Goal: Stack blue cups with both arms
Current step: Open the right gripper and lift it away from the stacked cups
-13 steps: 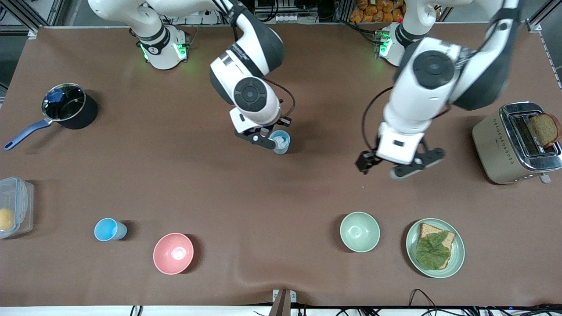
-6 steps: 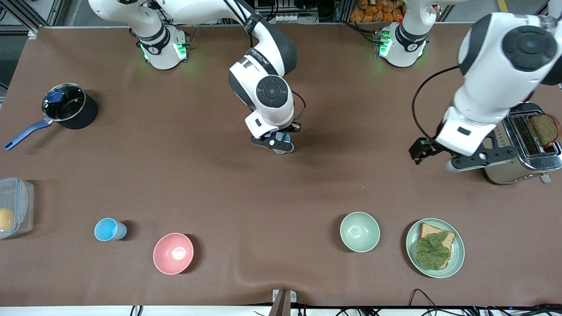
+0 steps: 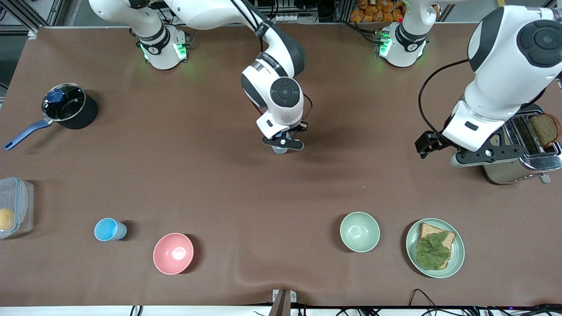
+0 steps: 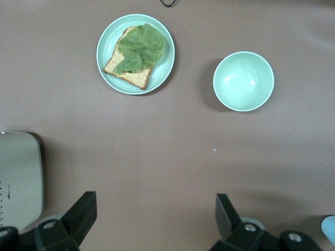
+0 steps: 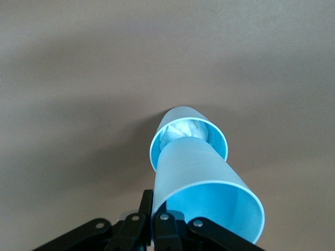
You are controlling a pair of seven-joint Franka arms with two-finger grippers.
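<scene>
My right gripper (image 3: 283,144) (image 5: 153,206) is shut on the rim of a blue cup (image 5: 204,178) and holds it tilted over a second blue cup (image 5: 180,111) that stands mid-table. The held cup's base is at the standing cup's mouth, which shows something white inside. In the front view the gripper hides all but a sliver of these cups (image 3: 279,151). A third blue cup (image 3: 109,229) stands near the pink bowl (image 3: 173,253). My left gripper (image 3: 485,156) (image 4: 153,217) is open and empty, up beside the toaster (image 3: 496,151).
A pale green bowl (image 3: 359,231) (image 4: 243,81) and a plate with bread and lettuce (image 3: 434,248) (image 4: 135,53) stand near the front edge. A pot (image 3: 69,106) and a clear box (image 3: 15,206) are at the right arm's end.
My right gripper has shifted over the standing cup, which now hides under it. My left arm has swung away from mid-table to the toaster.
</scene>
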